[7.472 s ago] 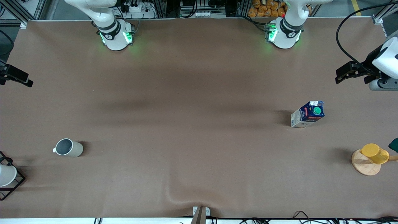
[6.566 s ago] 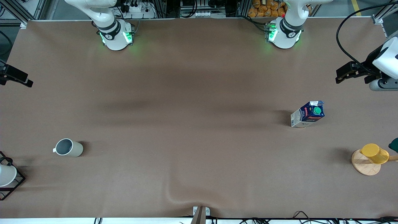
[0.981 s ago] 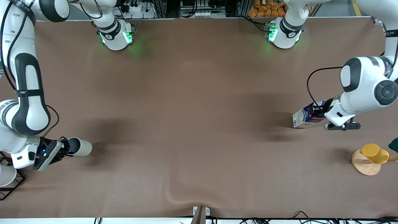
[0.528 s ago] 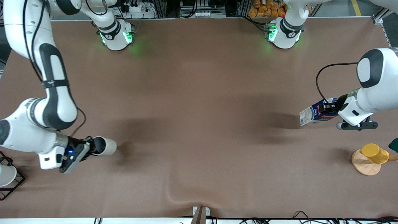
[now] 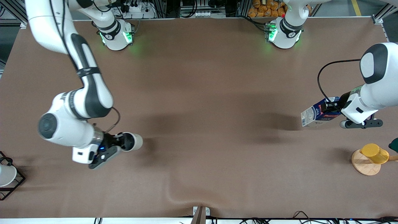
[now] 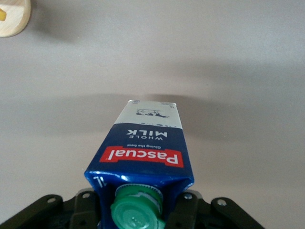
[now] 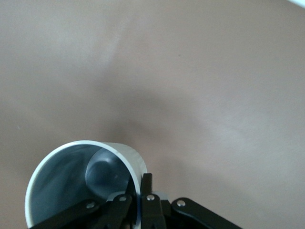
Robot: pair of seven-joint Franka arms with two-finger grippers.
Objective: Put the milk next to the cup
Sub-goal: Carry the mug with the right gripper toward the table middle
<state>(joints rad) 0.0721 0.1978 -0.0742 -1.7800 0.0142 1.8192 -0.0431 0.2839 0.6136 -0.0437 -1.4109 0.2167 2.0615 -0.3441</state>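
My left gripper (image 5: 332, 107) is shut on the milk (image 5: 317, 114), a dark blue carton with a green cap, and holds it upright above the table at the left arm's end. The left wrist view shows the carton (image 6: 143, 152) clamped at its top between my left gripper's (image 6: 138, 210) jaws. My right gripper (image 5: 119, 143) is shut on the rim of the cup (image 5: 134, 142), a beige-grey mug, and holds it upright above the table. The right wrist view shows the cup's grey inside (image 7: 81, 181), with my right gripper (image 7: 138, 200) pinching its wall.
A yellow cup (image 5: 374, 153) hangs on a wooden stand with a round base at the left arm's end; the base also shows in the left wrist view (image 6: 12, 19). A white cup in a black wire rack (image 5: 7, 175) stands at the right arm's end.
Both arms came in and took hold: the right lifted the cup and carried it toward the table's middle. The left lifted the milk.
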